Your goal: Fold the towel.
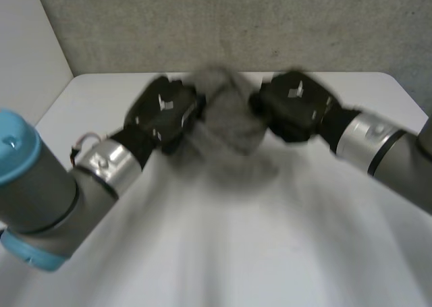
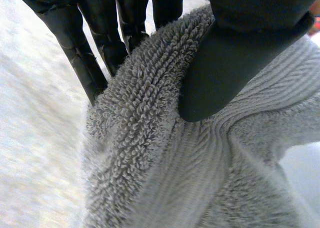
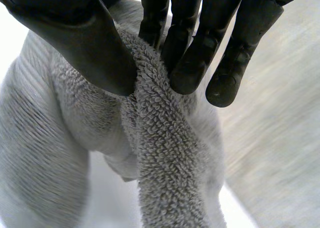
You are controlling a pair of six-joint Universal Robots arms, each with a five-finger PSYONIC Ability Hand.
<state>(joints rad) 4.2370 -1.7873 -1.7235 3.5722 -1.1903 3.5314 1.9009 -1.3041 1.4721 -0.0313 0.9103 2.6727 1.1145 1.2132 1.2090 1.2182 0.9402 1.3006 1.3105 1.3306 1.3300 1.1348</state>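
Note:
A grey terry towel (image 1: 229, 128) hangs bunched between my two hands above the white table (image 1: 236, 246). My left hand (image 1: 164, 111) is shut on the towel's edge (image 2: 150, 112), thumb (image 2: 220, 72) pressing the cloth against the fingers (image 2: 85, 52). My right hand (image 1: 293, 104) is shut on the towel's edge (image 3: 160, 153) too, pinching a ridge of it between thumb (image 3: 85, 42) and fingers (image 3: 195, 52). The two hands are close together, with the cloth gathered in the gap between them and drooping below.
A grey textured wall (image 1: 236, 23) stands behind the table's far edge. A white side panel (image 1: 27, 44) rises at the far left.

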